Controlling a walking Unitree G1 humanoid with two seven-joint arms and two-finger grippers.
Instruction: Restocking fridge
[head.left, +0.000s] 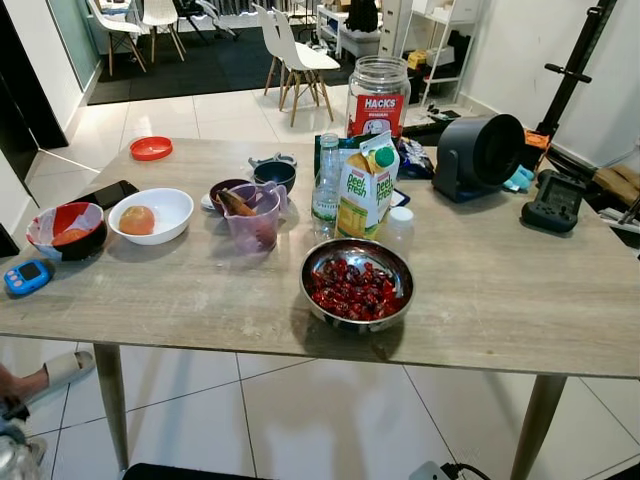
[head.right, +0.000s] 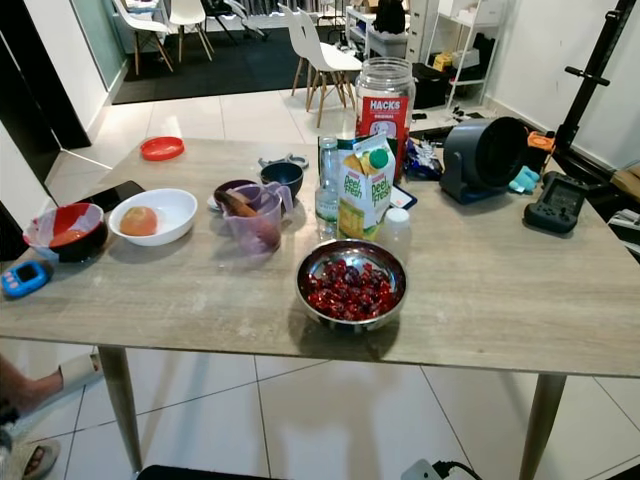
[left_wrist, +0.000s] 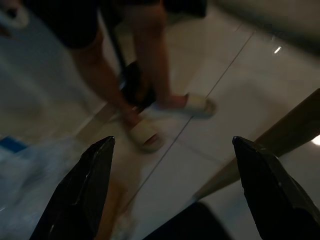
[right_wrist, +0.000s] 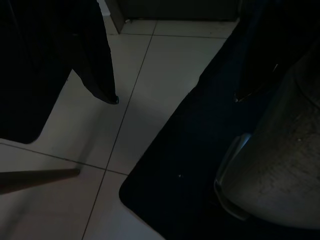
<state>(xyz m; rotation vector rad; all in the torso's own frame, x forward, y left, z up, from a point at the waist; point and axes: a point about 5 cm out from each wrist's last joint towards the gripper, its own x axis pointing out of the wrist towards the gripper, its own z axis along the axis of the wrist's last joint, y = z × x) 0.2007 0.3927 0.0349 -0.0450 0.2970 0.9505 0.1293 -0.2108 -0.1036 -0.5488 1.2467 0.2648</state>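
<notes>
Left eye view: a wooden table (head.left: 520, 300) is carrying the goods, with a steel bowl of red-wrapped sweets (head.left: 356, 283) sitting near its front edge at the middle. Behind it a juice carton (head.left: 366, 186) is standing upright, touching a water bottle (head.left: 325, 188); a purple measuring jug (head.left: 252, 215) is standing beside them. Toward the left edge a white bowl (head.left: 151, 215) is holding a peach. Beside the table, the left gripper (left_wrist: 170, 195) is hanging with fingers spread wide, empty, over floor tiles where a person's sandalled feet (left_wrist: 170, 117) are standing. The right gripper (right_wrist: 165, 95) is hanging in shade; its spread cannot be told.
</notes>
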